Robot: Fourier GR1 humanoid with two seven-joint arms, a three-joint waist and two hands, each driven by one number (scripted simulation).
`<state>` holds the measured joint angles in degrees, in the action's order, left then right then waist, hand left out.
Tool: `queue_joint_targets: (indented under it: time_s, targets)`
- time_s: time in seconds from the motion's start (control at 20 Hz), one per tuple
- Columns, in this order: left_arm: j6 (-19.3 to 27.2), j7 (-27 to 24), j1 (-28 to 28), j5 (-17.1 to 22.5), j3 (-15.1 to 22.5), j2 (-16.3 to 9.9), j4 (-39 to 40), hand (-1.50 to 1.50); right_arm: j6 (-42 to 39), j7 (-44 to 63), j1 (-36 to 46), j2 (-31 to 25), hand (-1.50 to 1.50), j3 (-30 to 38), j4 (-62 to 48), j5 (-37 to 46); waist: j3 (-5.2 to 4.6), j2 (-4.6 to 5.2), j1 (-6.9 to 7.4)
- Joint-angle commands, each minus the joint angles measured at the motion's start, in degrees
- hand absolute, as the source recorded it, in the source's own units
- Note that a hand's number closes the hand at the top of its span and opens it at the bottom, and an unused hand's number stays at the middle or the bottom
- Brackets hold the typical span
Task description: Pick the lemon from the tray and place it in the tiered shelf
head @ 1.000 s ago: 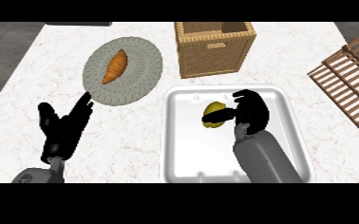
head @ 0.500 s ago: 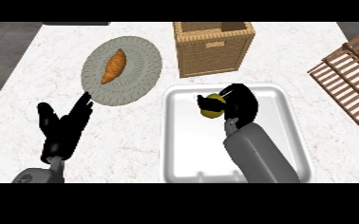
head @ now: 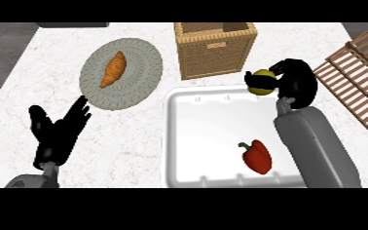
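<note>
My right hand [head: 296, 80] is curled round the yellow lemon [head: 263, 86] and holds it above the far right corner of the white tray [head: 208, 126], close to the wicker basket. The wooden tiered shelf [head: 348, 75] shows at the right edge, just right of that hand. A red bell pepper [head: 256, 156] lies in the tray beside my right forearm. My left hand [head: 56, 129] rests open at the lower left, fingers up.
A grey round plate [head: 140, 73] with a croissant [head: 113, 69] on it sits at the back left. A square wicker basket [head: 214, 48] stands at the back centre, between the plate and the shelf. The counter top is white marble.
My right hand has lifted the lemon out of the tray and carried it up and to the right toward the shelf. The red pepper has come into view. The left hand stayed put.
</note>
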<state>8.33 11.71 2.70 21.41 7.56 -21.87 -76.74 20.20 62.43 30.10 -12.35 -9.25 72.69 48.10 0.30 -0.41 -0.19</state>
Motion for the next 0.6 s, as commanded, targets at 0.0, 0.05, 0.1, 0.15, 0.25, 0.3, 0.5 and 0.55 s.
queue_joint_targets:
  time_s: [0.0, 0.05, 0.1, 0.15, 0.25, 0.3, 0.5, 0.55]
  targets:
    - [-0.11, -0.41, -1.96, -0.56, -0.04, 0.54, 1.74, 0.00, -3.15, 9.53, 5.63, -3.69, 1.50, 1.29, 6.41, 6.32, -0.42, -0.01, -0.31]
    - [-0.72, -0.15, -1.11, -0.30, -0.63, 0.11, 2.35, 0.00, -4.91, 11.18, 3.63, -4.44, 1.50, 0.62, 9.54, 8.31, -0.42, -0.08, -0.82]
    - [1.19, 3.85, -0.19, 0.11, -0.05, 0.26, -1.31, 0.00, -7.15, 14.24, 7.87, -4.35, 1.50, 0.06, 10.66, 11.32, -0.44, -0.41, -0.70]
    - [0.19, 0.81, -2.97, -0.03, -0.08, 0.68, -0.66, 0.00, -9.22, 15.32, 8.63, -5.87, 1.50, 1.86, 11.44, 11.95, -0.46, -0.36, -0.56]
    - [0.96, 0.61, -1.51, -0.73, -0.41, 1.23, 2.33, 0.00, -12.05, 16.91, 10.59, -6.86, 1.50, 2.90, 15.14, 14.57, -0.52, -0.41, -1.57]
    - [-0.06, 0.03, -0.95, -0.55, -0.51, 1.02, 1.78, 0.00, -13.10, 18.45, 12.35, -6.54, 1.50, 4.11, 13.65, 16.09, -0.49, -0.16, -0.90]
    - [0.83, -0.33, -3.91, -1.36, 0.32, 1.71, -0.47, 0.00, -23.19, 18.65, 15.78, -10.16, 1.50, 8.10, 19.25, 15.99, -0.45, -0.51, -1.02]
    - [2.68, 0.07, -1.53, -2.63, 0.85, 3.16, 1.53, 0.00, -22.96, 19.93, 15.13, -8.87, 1.50, 7.27, 21.50, 17.86, -0.45, -0.36, -1.60]
